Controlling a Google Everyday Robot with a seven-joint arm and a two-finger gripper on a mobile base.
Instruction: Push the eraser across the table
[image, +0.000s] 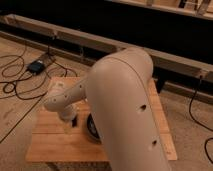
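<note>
The light-wood table (55, 145) fills the lower left. My white arm crosses it from the right and hides most of its middle and right side. The gripper (73, 121) hangs below the wrist, just above the tabletop left of centre. It shows as pale fingers against the wood. I cannot tell the black eraser apart from the small dark shape there; it may be at the gripper or hidden by the arm. The round black bowl (91, 129) peeks out just right of the gripper, mostly covered by the arm.
Black cables (15, 85) and a small dark box (36, 65) lie on the floor to the left of the table. A long dark rail or bench (75, 40) runs behind the table. More cable (200, 110) lies on the right.
</note>
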